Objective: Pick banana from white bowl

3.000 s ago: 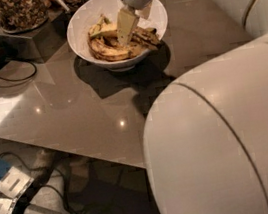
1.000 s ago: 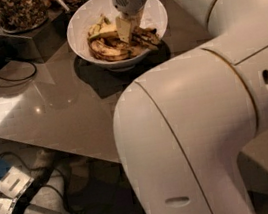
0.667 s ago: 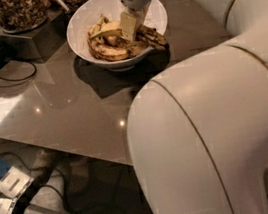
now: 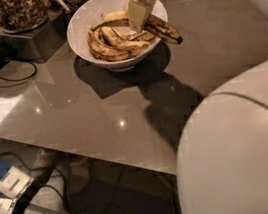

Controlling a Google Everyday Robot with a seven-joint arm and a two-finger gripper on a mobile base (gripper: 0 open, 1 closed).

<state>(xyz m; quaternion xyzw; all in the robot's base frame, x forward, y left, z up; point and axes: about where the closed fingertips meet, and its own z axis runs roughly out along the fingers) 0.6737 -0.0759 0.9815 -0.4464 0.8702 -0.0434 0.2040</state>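
Observation:
The white bowl [image 4: 85, 16] stands at the back of the grey table, with yellow bananas [image 4: 111, 44] lying in it. My gripper [image 4: 137, 18] is over the bowl's right half, shut on the banana [image 4: 164, 28]. That banana is long, heavily blotched, and lifted. Its dark end sticks out past the bowl's right rim and its greenish stem points left. My white arm fills the lower right of the view.
Glass jars of nuts [image 4: 17, 11] stand on a dark stand at the back left. A black cable [image 4: 13, 77] lies on the grey table [image 4: 74, 113]. Cables and papers [image 4: 7, 185] lie on the floor below the table's front edge.
The gripper has closed on the blotched banana and raised it, moving it to the right so its dark end passes over the bowl's rim. The arm has shifted in the foreground.

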